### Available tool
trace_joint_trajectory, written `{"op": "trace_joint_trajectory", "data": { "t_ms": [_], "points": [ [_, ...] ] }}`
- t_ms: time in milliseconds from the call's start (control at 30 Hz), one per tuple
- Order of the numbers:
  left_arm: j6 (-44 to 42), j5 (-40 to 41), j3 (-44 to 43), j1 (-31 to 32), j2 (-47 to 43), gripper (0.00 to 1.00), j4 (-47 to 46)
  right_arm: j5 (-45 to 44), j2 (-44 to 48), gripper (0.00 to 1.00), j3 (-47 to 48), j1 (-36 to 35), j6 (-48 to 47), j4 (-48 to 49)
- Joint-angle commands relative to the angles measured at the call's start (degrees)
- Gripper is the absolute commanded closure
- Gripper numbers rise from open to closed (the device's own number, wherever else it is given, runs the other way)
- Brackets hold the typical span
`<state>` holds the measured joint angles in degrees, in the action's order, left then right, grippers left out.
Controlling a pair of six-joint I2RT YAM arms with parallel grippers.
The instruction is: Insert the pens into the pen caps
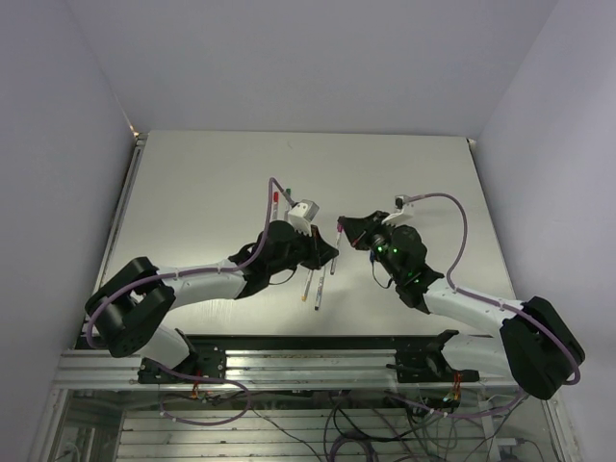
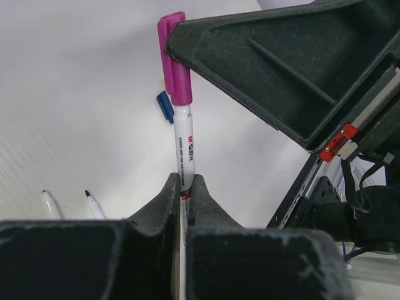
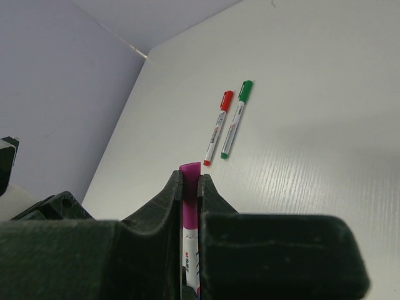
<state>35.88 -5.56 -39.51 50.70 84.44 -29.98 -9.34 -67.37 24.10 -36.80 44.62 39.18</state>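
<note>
- Judgement: the step in hand is seating the magenta cap [image 2: 175, 72] on the magenta pen [image 2: 185, 147]. To do it well, hold cap and barrel on one line and press straight along the pen. A sideways push could bend the barrel or slip it in the grip.
- Judgement: once the cap is fully down, only one gripper should let go.
- The left gripper [image 2: 185, 187] is clenched on the pen's white barrel, below the cap.
- The right gripper [image 3: 189, 182] is clamped on the magenta cap itself, so the pen hangs above the table between the two.
- The blue cap [image 2: 165, 106] lies on the table just right of the magenta pen.
- Two uncapped pens [image 2: 94, 204] lie left of it.
</note>
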Motion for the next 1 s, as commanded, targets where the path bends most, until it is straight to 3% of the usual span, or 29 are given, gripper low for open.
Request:
{"op": "trace_joint_trajectory", "data": {
  "t_ms": [0,500,967],
  "points": [
    [0.1,2.5,0.0,-0.6,-0.4,0.93,-6.9,6.4,-1.1,1.00,-0.1,-0.9,-1.2,-2.6],
    [2.2,3.5,-0.1,-5.0,0.0,0.93,-12.3,9.2,-1.8,1.00,-0.2,-4.6,-6.4,-10.1],
    [1.3,4.3,-1.6,-9.3,-1.6,0.93,-12.9,7.2,-9.3,1.00,2.4,-9.3,-6.7,-14.5]
  ]
}}
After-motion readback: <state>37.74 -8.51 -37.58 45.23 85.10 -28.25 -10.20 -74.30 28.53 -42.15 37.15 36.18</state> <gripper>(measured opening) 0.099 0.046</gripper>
